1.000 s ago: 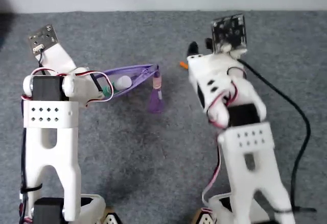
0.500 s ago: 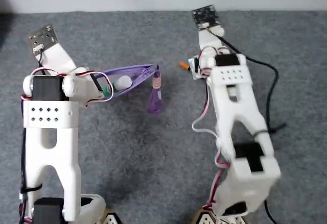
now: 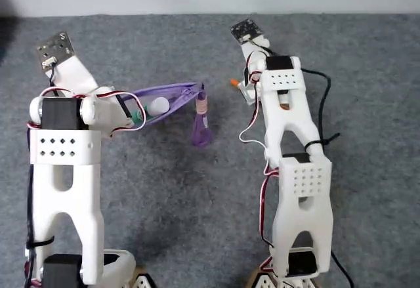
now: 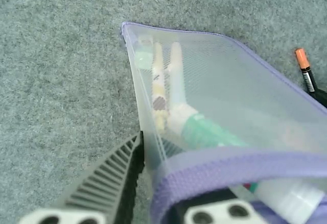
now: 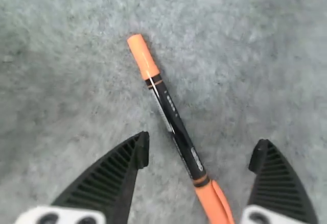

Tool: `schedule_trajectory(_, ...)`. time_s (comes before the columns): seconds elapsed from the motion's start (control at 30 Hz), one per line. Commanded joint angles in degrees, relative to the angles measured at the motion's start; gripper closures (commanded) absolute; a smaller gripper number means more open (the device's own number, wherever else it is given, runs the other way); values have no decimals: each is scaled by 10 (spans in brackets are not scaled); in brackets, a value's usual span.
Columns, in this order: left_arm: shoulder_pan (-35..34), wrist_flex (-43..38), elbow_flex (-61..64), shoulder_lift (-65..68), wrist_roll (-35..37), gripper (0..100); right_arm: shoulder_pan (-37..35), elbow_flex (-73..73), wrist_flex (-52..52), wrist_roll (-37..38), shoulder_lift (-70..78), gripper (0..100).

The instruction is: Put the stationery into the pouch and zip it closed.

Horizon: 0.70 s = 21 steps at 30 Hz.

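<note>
A translucent purple-edged pouch [image 3: 167,100] lies on the grey carpet, and my left gripper [image 3: 134,112] is shut on its rim. In the left wrist view the pouch [image 4: 219,101] holds several pens and a green marker [image 4: 204,132]; the left gripper [image 4: 153,168] pinches the purple edge. A black pen with orange ends [image 5: 171,117] lies loose on the carpet between the spread fingers of my right gripper [image 5: 200,155], which is open just above it. From above, the pen's orange tip [image 3: 233,82] pokes out beside the right gripper [image 3: 247,90], to the right of the pouch.
A purple tassel-like piece with a pink band [image 3: 200,125] lies at the pouch's right end. The grey carpet [image 3: 164,203] runs to a pale wall at the back. A black cable [image 3: 328,98] trails right of the right arm.
The right arm has straightened and swung left, bringing its gripper down over the orange pen. The left arm and the pouch have kept still.
</note>
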Motion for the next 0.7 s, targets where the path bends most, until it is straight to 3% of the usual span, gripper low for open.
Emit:
schedule_trajectory(0.0,2,-8,-4,-5,4,988,-2,-77,8,20,38,681)
schedule_trajectory(0.13,2,-8,-3,-5,4,988,-3,-112,10,35,83,723)
schedule_trajectory(0.33,2,-8,-3,-5,4,988,0,-121,13,53,95,998)
schedule_trajectory(0.4,2,-8,-3,-5,4,988,1,-128,44,62,95,957)
schedule_trajectory(0.67,3,-8,-3,-5,4,988,4,-280,240,31,69,991)
